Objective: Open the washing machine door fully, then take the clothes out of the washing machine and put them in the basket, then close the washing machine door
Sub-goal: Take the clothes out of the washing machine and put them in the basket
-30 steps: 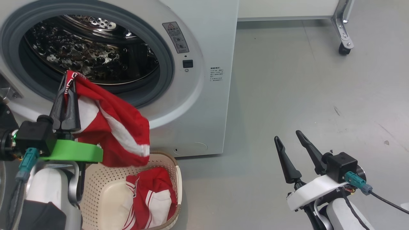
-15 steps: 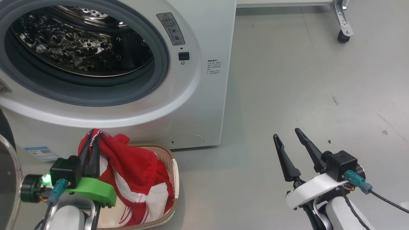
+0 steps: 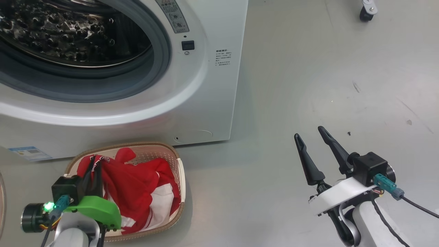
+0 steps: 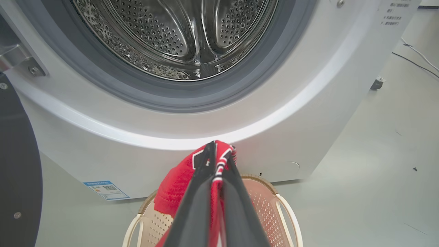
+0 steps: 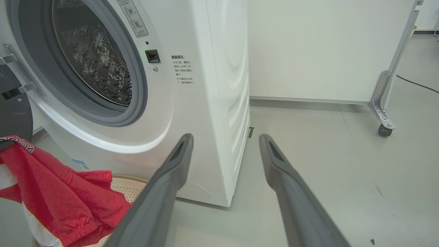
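The clothes (image 3: 137, 185) are soft, light, limp red-and-white cloth that sags and could snag; a bunched hem or collar gives the best hold. One garment hangs from the left gripper over the rest in the basket (image 3: 179, 171) at seven o'clock of the head view, in front of the washing machine (image 3: 205, 85). The left gripper (image 3: 95, 164) is clamped on a fold of it; the right gripper (image 3: 308, 133), at four o'clock, has jaws apart, empty. Count: one basket, one washing machine, one hanging garment, the rest in the basket uncountable
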You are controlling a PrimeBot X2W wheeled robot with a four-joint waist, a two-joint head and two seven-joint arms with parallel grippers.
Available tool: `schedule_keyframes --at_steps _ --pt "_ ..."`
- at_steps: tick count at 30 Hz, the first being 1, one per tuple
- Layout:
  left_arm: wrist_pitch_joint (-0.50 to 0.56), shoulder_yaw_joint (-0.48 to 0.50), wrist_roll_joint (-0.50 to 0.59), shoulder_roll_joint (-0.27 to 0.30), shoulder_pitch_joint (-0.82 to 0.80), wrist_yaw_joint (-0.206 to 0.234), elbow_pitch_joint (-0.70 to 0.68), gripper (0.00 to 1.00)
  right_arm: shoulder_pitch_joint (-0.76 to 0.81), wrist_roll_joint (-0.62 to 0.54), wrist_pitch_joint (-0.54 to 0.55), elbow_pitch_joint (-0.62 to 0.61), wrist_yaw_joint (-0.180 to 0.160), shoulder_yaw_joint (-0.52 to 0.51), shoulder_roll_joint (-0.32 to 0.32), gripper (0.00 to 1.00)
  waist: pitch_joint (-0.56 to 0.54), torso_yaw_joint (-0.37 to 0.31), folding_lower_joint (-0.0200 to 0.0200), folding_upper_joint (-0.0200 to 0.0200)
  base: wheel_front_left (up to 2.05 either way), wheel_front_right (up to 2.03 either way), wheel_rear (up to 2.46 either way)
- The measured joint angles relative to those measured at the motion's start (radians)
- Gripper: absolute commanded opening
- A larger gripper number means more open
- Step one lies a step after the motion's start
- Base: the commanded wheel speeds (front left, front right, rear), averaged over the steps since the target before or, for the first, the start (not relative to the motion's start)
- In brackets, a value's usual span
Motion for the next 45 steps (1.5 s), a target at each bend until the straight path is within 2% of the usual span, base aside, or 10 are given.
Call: schedule_keyframes --at_steps 7,11,19,24,32,45 --pt "0.012 0.019 0.003 0.007 -0.038 0.015 0.055 0.00 -0.028 0.000 0.000 -0.017 0.000 0.001 -0.007 1.00 0.056 -0.017 0.0000 0.0000 0.00 0.00 0.00" --pt "0.021 0.038 0.003 0.030 -0.090 0.027 0.079 0.00 -0.037 0.000 0.000 -0.024 0.000 -0.003 -0.014 1.00 0.091 -0.026 0.0000 0.0000 0.00 0.00 0.00" --pt "0.055 0.075 0.013 0.080 -0.140 0.078 0.150 0.00 -0.057 0.000 0.000 -0.037 0.000 -0.010 -0.023 1.00 0.160 -0.039 0.0000 0.0000 0.00 0.00 0.00" --pt "0.065 0.085 0.022 0.094 -0.176 0.087 0.181 0.00 -0.077 0.002 0.000 -0.047 0.000 -0.010 -0.023 1.00 0.201 -0.047 0.0000 0.0000 0.00 0.00 0.00" --pt "0.085 0.060 0.040 0.091 -0.228 0.095 0.239 0.00 -0.101 0.006 0.000 -0.053 0.000 -0.001 -0.023 1.00 0.260 -0.068 0.0000 0.0000 0.00 0.00 0.00" --pt "0.117 0.007 0.058 0.042 -0.343 0.095 0.346 0.00 -0.135 0.017 0.000 -0.068 0.000 -0.010 -0.018 1.00 0.360 -0.129 0.0001 0.0000 0.00 0.00 0.00"
